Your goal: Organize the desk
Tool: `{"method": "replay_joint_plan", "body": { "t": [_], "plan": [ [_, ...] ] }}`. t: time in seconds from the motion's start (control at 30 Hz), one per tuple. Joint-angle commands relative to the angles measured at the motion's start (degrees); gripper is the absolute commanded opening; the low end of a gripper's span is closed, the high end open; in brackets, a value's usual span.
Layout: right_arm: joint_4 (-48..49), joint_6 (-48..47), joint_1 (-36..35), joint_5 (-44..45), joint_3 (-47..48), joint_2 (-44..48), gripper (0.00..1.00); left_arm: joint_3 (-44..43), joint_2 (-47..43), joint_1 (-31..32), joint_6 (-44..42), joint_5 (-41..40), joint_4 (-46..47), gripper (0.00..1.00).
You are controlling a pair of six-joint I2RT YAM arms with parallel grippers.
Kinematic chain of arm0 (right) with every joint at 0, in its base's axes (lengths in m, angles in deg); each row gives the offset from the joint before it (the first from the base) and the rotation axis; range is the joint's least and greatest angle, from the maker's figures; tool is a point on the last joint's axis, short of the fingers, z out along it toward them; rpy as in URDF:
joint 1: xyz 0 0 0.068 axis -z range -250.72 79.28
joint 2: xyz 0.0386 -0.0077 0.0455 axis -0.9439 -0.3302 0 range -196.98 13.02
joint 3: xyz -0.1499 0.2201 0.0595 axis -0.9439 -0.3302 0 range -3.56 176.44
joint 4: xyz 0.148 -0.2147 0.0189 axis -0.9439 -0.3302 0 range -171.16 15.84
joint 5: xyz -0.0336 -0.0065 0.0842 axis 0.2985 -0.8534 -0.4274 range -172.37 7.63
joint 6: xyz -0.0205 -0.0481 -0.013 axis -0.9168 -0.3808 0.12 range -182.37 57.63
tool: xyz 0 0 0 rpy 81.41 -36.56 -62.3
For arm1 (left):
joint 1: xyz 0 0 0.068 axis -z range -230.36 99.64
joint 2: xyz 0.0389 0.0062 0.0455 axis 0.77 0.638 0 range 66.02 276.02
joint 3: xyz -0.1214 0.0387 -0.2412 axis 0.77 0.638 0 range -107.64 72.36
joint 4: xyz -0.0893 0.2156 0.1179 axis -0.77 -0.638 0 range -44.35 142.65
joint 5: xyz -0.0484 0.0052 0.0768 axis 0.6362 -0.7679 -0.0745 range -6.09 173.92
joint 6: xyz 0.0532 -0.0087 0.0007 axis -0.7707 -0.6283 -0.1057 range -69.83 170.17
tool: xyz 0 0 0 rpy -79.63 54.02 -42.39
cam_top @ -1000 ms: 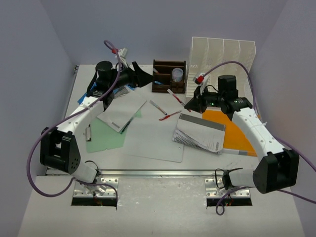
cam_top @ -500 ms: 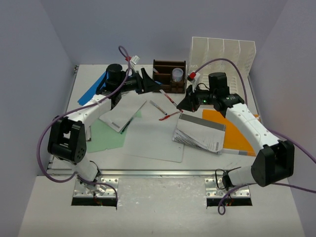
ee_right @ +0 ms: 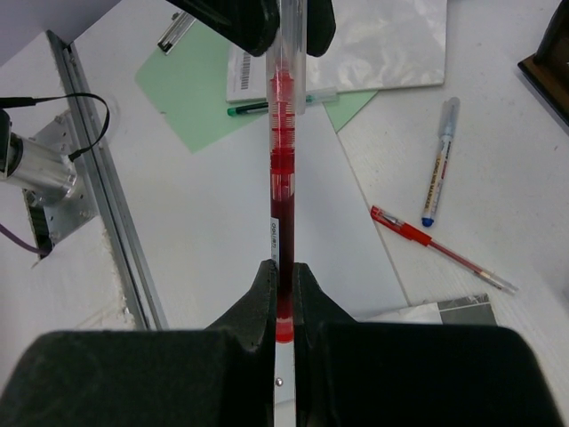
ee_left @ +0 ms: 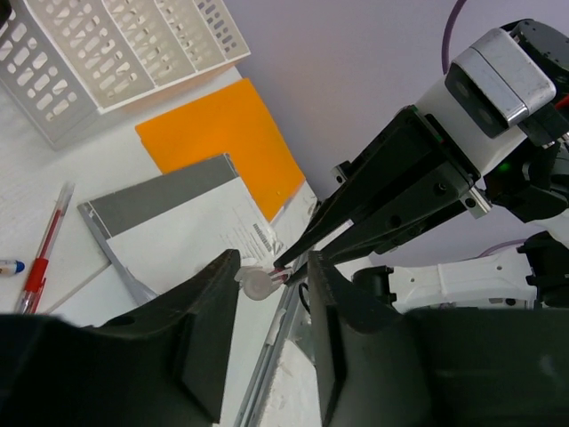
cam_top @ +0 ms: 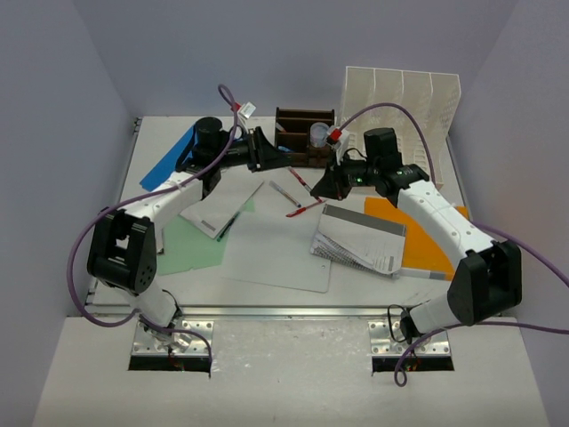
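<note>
The white desk (cam_top: 373,295) carries papers and pens. My right gripper (cam_top: 325,183) is shut on a red pen (cam_top: 300,178) and holds it level above the desk, pointing left. In the right wrist view the red pen (ee_right: 283,169) runs straight out from my right gripper (ee_right: 283,269) into my left gripper (ee_right: 286,20). My left gripper (cam_top: 272,160) is open, and the pen's far end (ee_left: 258,284) lies between its jaws. My right gripper's tips (ee_left: 300,259) show just behind that end in the left wrist view, close to my left gripper (ee_left: 271,269).
A second red pen (cam_top: 306,209) and a white-blue pen (cam_top: 284,193) lie on the desk. A dark brown pen organizer (cam_top: 302,135) and white file rack (cam_top: 400,96) stand at the back. An orange folder (cam_top: 428,238), grey booklet (cam_top: 360,238), white sheet (cam_top: 276,253), green sheet (cam_top: 188,242) and blue folder (cam_top: 169,162) lie around.
My right gripper has moved left with the red pen. My left gripper has swung right to meet it, so the pen's far end now lies between its jaws.
</note>
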Motion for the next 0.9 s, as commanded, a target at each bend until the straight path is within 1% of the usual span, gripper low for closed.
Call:
{"method": "replay_joint_plan", "body": {
  "t": [0.0,0.1,0.13,0.17,0.2,0.27,0.3,0.33,0.37,0.43,0.47,0.5,0.57,0.63,0.67,0.73,0.8,0.87],
  "plan": [
    [2.6,0.0,-1.1,0.2,2.8,-0.4,0.00,0.8,-0.1,0.4,1.5,1.4,4.5,0.29],
    [2.6,0.0,-1.2,0.4,3.0,-0.6,0.00,0.7,0.5,0.3,1.7,1.9,5.1,0.16],
    [2.0,0.0,-1.3,0.2,3.5,-1.0,0.09,0.6,0.6,0.3,1.4,2.0,5.0,0.09],
    [1.2,0.1,-1.3,0.1,4.1,-1.5,0.24,0.6,0.7,0.2,1.0,1.9,4.8,0.02],
    [0.0,0.4,-1.3,0.1,4.7,-1.9,0.43,0.5,0.7,-0.1,0.3,1.7,4.7,0.00],
    [-1.1,1.1,-1.3,1.9,4.4,-1.6,0.87,-1.4,0.7,-0.8,-3.3,0.3,2.4,0.00],
    [-1.4,1.2,-1.3,2.9,4.0,-1.2,0.98,-3.1,0.9,-1.1,-5.9,-1.3,0.3,0.00],
    [-1.6,1.1,-1.2,3.6,3.6,-0.7,0.99,-5.4,1.2,-1.4,-9.2,-3.6,-2.5,0.00],
    [-1.6,0.8,-1.2,4.6,2.9,0.2,0.99,-8.1,2.3,-1.5,-16.2,-5.8,-5.7,0.00],
    [-1.6,0.3,-1.0,7.1,1.4,1.5,0.99,-19.1,4.9,-1.3,-28.2,-11.8,-17.0,0.00],
    [-1.4,0.1,-0.9,7.8,0.6,2.0,0.99,-21.9,5.8,-1.3,-31.2,-18.2,-19.5,0.00],
    [-1.1,0.1,-0.8,8.9,-0.3,2.3,0.99,-24.4,6.8,-1.3,-34.1,-23.4,-20.0,0.00],
    [-0.5,0.1,-0.6,11.0,-2.0,2.9,0.99,-28.2,8.6,-1.3,-37.8,-31.0,-19.3,0.00],
    [0.2,-0.1,-0.4,13.2,-3.5,3.1,0.99,-29.7,10.3,-1.2,-40.9,-34.2,-16.9,0.00],
    [0.1,-1.3,-0.3,14.7,-3.5,2.8,0.99,-29.9,10.7,-1.2,-41.3,-35.4,-12.9,0.00],
    [-0.1,-3.1,-0.3,17.3,-3.3,2.2,0.99,-31.0,12.6,-1.2,-42.2,-37.2,-8.7,0.00],
    [0.1,-4.3,-0.3,20.0,-3.2,1.9,0.99,-33.8,16.8,-1.2,-42.2,-39.0,-7.4,0.00],
    [-0.2,-6.1,0.0,21.0,-3.2,1.6,0.99,-38.5,20.2,-1.3,-42.2,-39.1,-9.3,0.00]
  ]
}}
